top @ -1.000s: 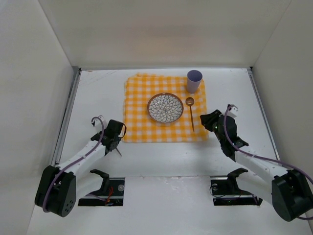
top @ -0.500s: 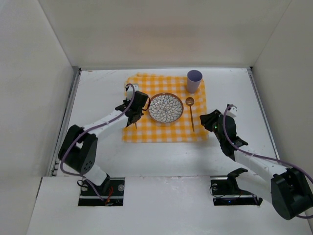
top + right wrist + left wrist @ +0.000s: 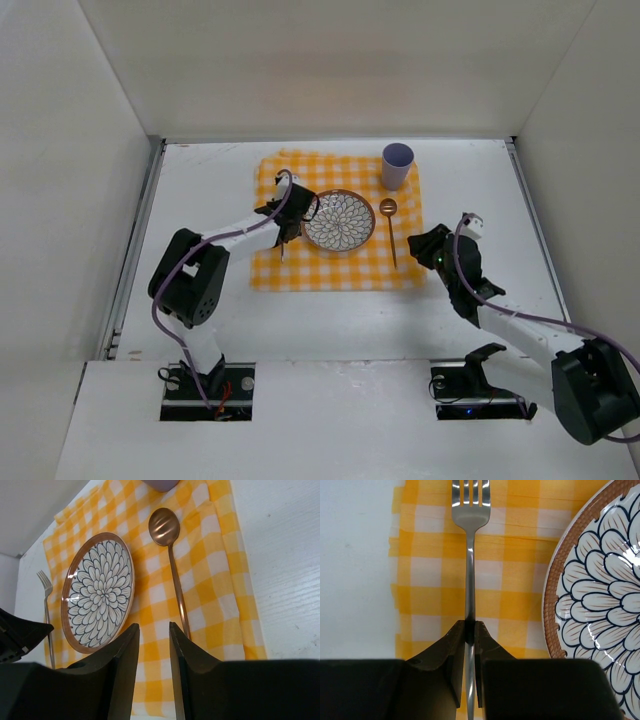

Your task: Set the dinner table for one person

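My left gripper (image 3: pixel 289 224) (image 3: pixel 470 625) is shut on the handle of a silver fork (image 3: pixel 470 555), tines pointing to the far side. It holds the fork low over the yellow-and-white checkered cloth (image 3: pixel 335 268), just left of the flower-patterned plate (image 3: pixel 339 220) (image 3: pixel 600 595). A copper spoon (image 3: pixel 391 235) (image 3: pixel 172 565) lies on the cloth right of the plate. A lilac cup (image 3: pixel 397 165) stands at the cloth's far right corner. My right gripper (image 3: pixel 428 243) (image 3: pixel 154 625) is open a little and empty, at the cloth's right edge. All rest on the white dinner table (image 3: pixel 200 180).
Metal rails (image 3: pixel 140 230) run along the table's side edges, with white walls around. The fork (image 3: pixel 48 615) and the plate (image 3: pixel 97 592) also show in the right wrist view. My left arm stretches across the table's left half.
My left arm has swung from the near left of the table to the cloth, carrying the fork to the plate's left side. The right arm has hardly moved.
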You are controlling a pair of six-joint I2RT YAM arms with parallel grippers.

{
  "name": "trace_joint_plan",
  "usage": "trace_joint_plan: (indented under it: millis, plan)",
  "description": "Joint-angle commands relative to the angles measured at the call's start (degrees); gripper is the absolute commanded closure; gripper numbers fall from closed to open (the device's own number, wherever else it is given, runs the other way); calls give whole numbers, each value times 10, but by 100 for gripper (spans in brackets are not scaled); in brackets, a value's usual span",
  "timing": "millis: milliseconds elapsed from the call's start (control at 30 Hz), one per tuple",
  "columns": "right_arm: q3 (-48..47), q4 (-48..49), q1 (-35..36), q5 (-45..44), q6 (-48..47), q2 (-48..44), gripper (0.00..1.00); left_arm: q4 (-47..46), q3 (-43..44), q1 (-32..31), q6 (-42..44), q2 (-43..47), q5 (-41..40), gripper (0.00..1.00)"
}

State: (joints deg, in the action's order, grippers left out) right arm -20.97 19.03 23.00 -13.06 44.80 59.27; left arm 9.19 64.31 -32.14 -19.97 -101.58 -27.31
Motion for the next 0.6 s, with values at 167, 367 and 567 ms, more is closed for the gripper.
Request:
trace_joint_plan:
  millis: [167,367,567]
  plan:
    - [-26,40,7,5,-5,5,63,-3,26,5,17,-19,2,97]
    - [-25,40,8,0,-8,2,63,-8,23,5,15,-28,2,96]
    - [-27,40,8,-1,-11,1,63,-7,18,3,13,-34,3,94]
